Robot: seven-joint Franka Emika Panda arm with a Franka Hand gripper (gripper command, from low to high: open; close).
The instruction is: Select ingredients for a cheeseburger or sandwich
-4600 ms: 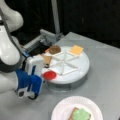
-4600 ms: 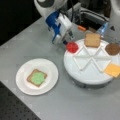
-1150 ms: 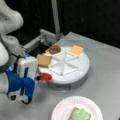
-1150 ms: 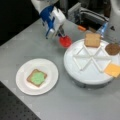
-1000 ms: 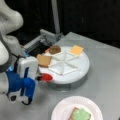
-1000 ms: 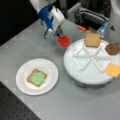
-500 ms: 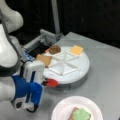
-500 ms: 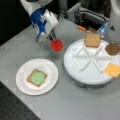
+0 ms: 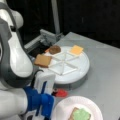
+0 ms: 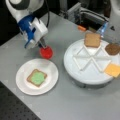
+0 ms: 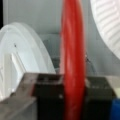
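My gripper [image 10: 43, 47] is shut on the red tomato disc [image 10: 46, 52], held edge-on between the round tray and the plate; the wrist view shows the tomato [image 11: 73, 62] clamped upright between the jaws. In a front view the tomato [image 9: 60, 93] pokes out beside the blue gripper body. The sandwich [image 10: 37, 77] is a toast square with green lettice on top on the white plate [image 10: 51, 72]; it also shows as the sandwich [image 9: 80, 114]. On the divided round tray [image 10: 82, 75] lie a toast square [image 10: 92, 40], a dark brown patty [image 10: 113, 48] and a yellow cheese square [image 10: 113, 69].
Grey metal fixtures [image 10: 82, 13] stand behind the tray, with a small orange piece [image 10: 81, 28] beside them. The arm's white body [image 9: 12, 55] fills a front view's left side. A dark perforated mat [image 10: 15, 107] borders the table at a front view's bottom left.
The gripper has carried the tomato off the tray's side and moved with it toward the plate with the toast and lettuce. The other pieces have not moved.
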